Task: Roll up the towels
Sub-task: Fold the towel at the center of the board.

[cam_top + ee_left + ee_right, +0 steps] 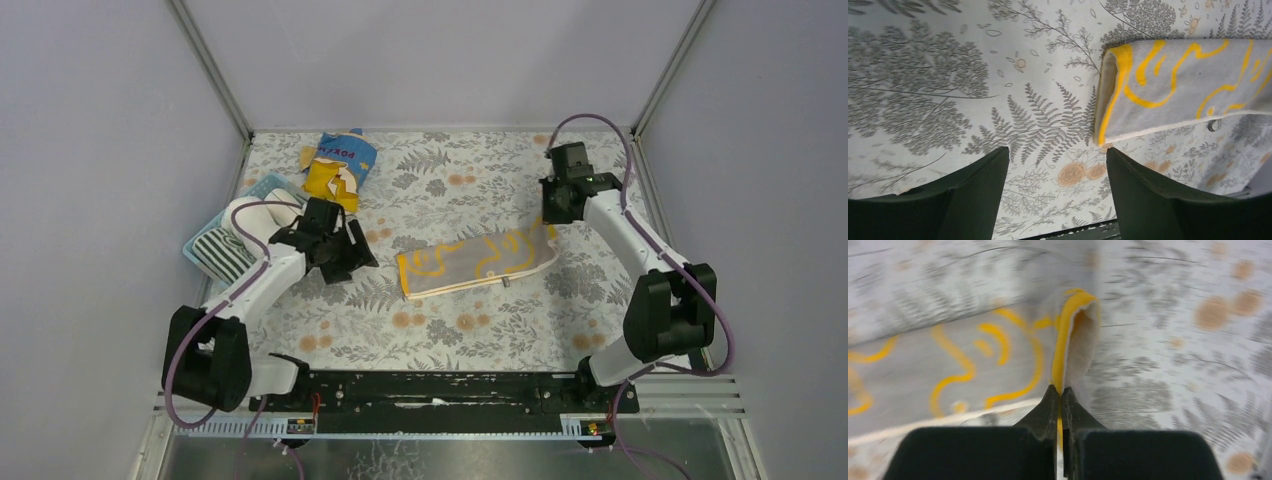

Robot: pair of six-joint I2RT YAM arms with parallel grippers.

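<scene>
The beige towel (478,262) with yellow marks lay folded long in the middle of the table (450,340). The right gripper (1059,390) was closed on its yellow right edge, holding it raised. The left gripper (1057,150) stood wide open, gripping nothing, near the flat left end.

white arms (265,280), black joints (215,362), purple cables (590,116).

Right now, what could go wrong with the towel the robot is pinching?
1. The right gripper is shut on just the thin yellow edge of the beige towel. With so little cloth held, it might slip free when pulled.
2. The left gripper is open over bare table beside the towel's other end, not touching it. With nothing pinning that end, the towel might slide along instead of rolling.
</scene>
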